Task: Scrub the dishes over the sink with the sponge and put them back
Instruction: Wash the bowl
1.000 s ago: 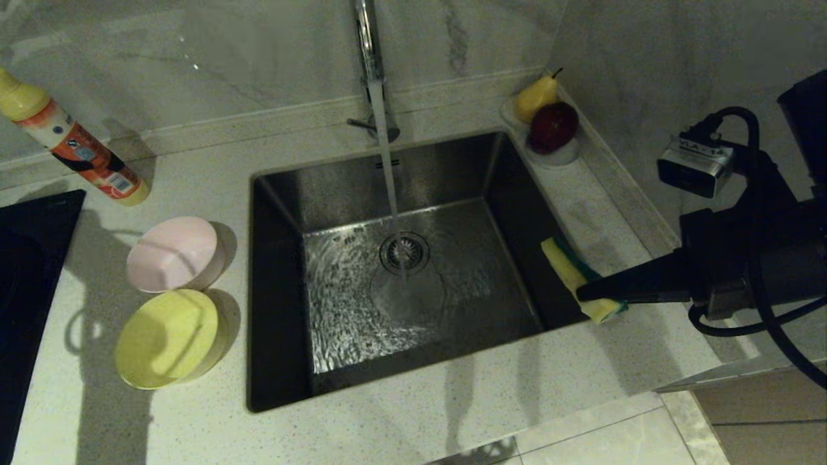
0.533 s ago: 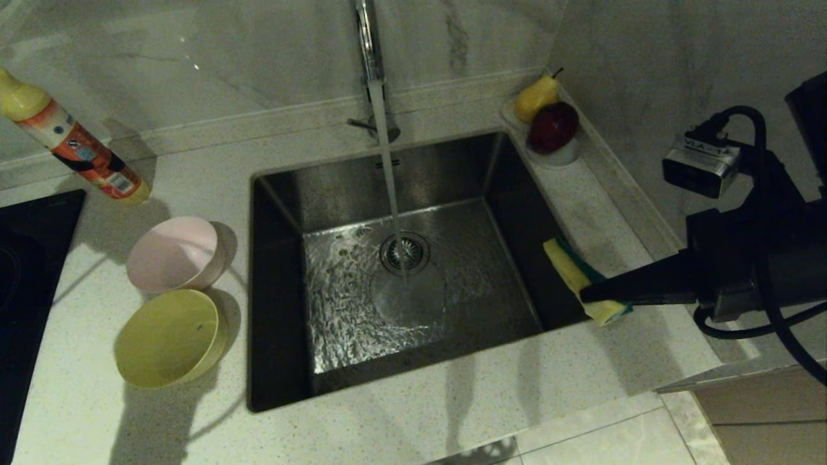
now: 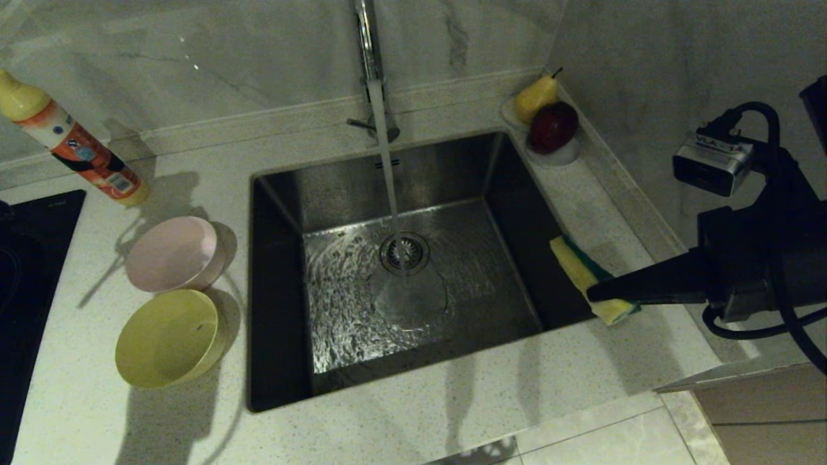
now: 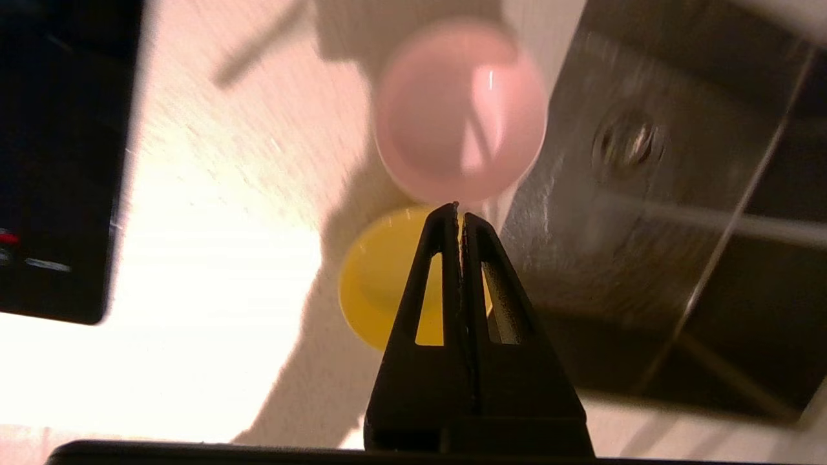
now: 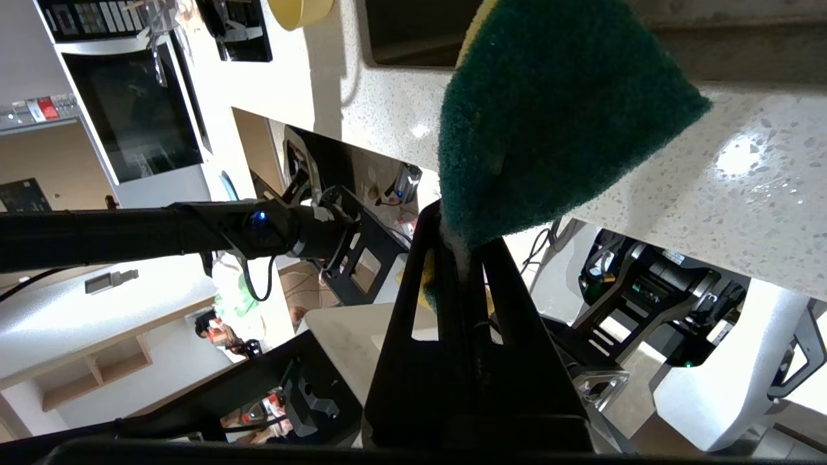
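Water pours from the tap (image 3: 368,45) straight onto the drain (image 3: 404,252) in the middle of the sink (image 3: 452,174), spreading ripples over the steel floor. On the right of the frame the right hand (image 3: 591,295) reaches in level from the dark arm, its fingers clamped together on the sponge (image 3: 581,274). The sponge stands on edge over the sink's right rim, yellow face toward the basin, green scouring side (image 5: 555,110) toward the arm, and it bulges out above the pinch in the right wrist view.

Over on the left, the pink bowl (image 3: 173,253) sits on the tabletop (image 3: 420,413) just beside the sink's left edge, with the yellow bowl (image 3: 168,338) right below it in the frame, the two nearly touching. Both sit open side up and flat. I see only these two bowls.

The left hand (image 4: 460,210) does not show in the head view. Its own camera shows it up above the tabletop, fingers pressed together with nothing between them, the tips lining up between the pink bowl and the yellow bowl, the sink off to one side.

A bottle (image 3: 71,145) with an orange label stands upright at the upper left near the wall. In the far right corner behind the sink, a pear (image 3: 535,97) and a dark red apple (image 3: 553,126) rest on a small white dish (image 3: 561,155). A black cooktop (image 3: 26,271) fills the left edge.
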